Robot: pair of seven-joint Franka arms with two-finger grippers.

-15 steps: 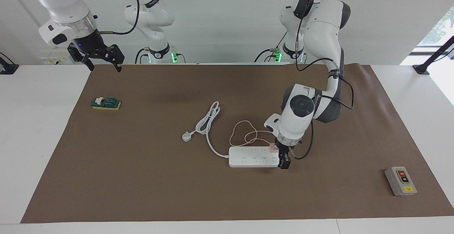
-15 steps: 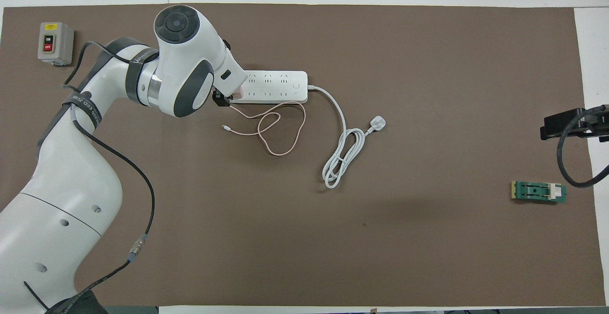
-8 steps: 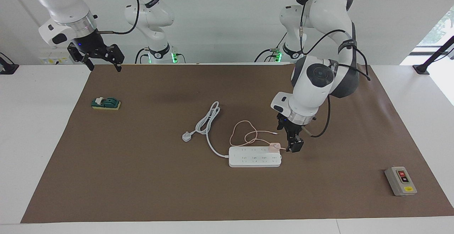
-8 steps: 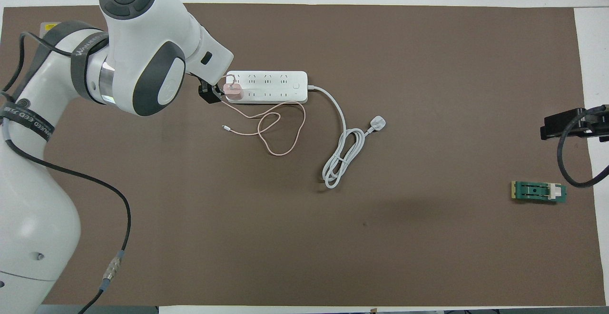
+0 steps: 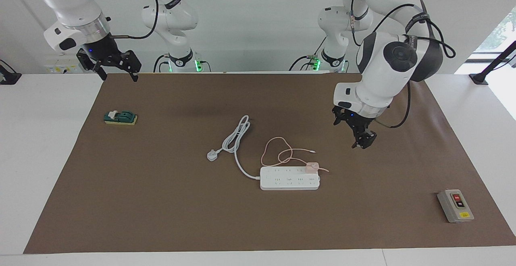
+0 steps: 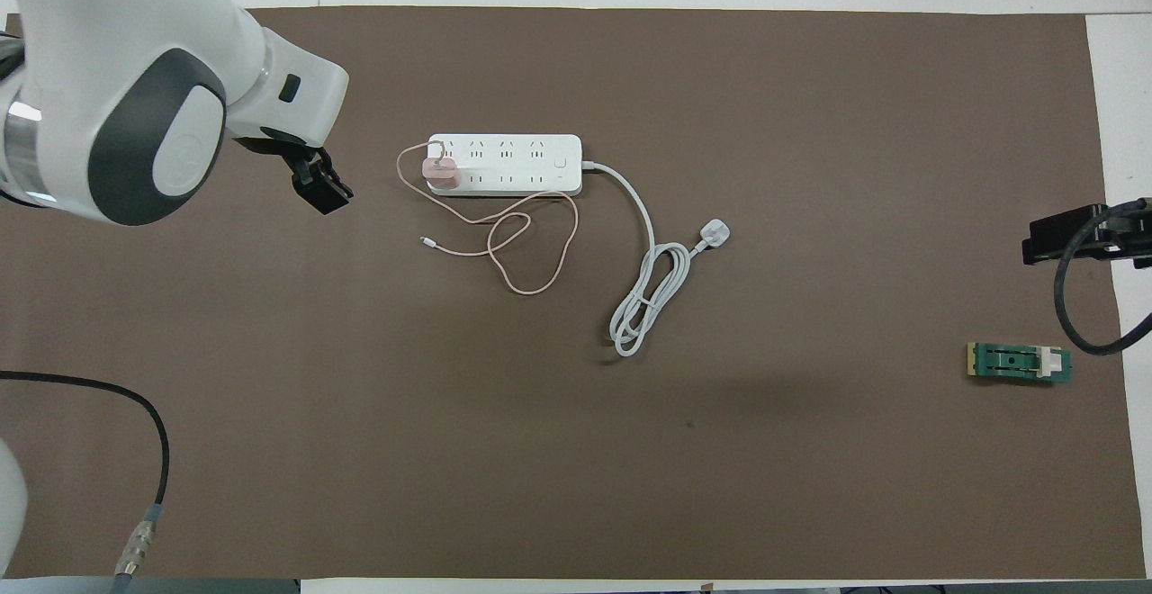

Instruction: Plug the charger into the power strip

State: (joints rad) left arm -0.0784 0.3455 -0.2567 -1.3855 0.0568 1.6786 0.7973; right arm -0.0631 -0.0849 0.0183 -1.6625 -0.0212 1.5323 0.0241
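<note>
The charger [image 5: 312, 166] sits on the power strip [image 5: 289, 178] at its end toward the left arm, at about eight o'clock from the left gripper [image 5: 364, 140] in the facing view, which hangs open and empty above the surface [image 5: 161, 201].

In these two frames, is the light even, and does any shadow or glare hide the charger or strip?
Facing view: soft even light, bright window glare at one edge, faint shadow on the mat, charger and strip clear. Overhead view: even light, no glare, left claw off to the side, nothing shading the strip.
</note>
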